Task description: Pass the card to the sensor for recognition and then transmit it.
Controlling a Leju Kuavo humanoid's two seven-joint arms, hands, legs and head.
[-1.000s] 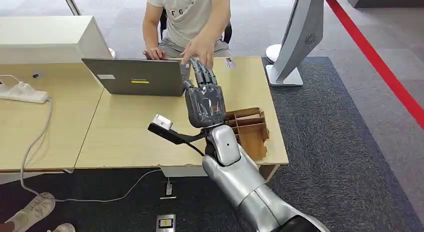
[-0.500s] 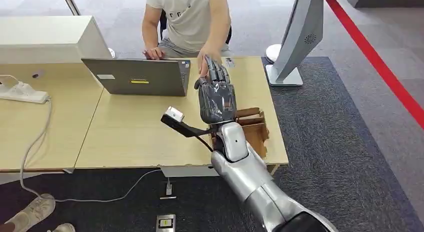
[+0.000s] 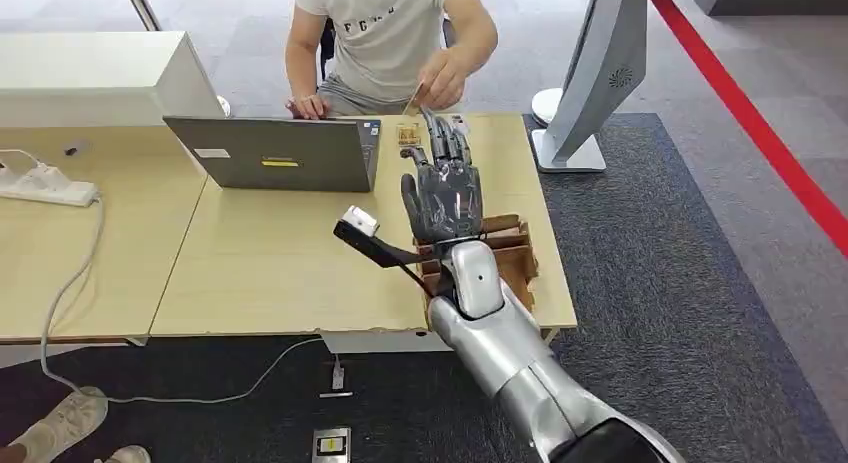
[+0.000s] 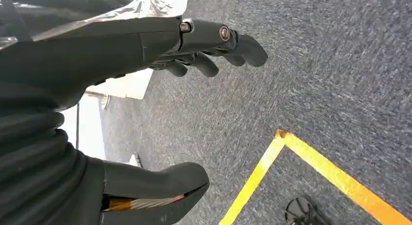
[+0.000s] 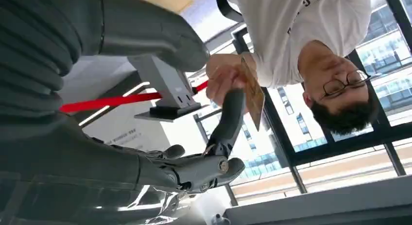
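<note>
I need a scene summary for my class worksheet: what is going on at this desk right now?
The robot's right hand reaches over the light wooden desk, fingers apart and empty. A seated person's hand holds the thin tan card just beyond them. The left hand hangs open over grey carpet. A brown cardboard divider tray sits under the wrist.

R arm stretched fwd and up, silver forearm rising to the right hand (image 3: 443,188), palm away from cam, fingers (image 3: 447,141) spread and pointing up, holding nothing. Left hand (image 4: 145,50) hangs low, fingers loosely extended, thumb apart, holding nothing.
</note>
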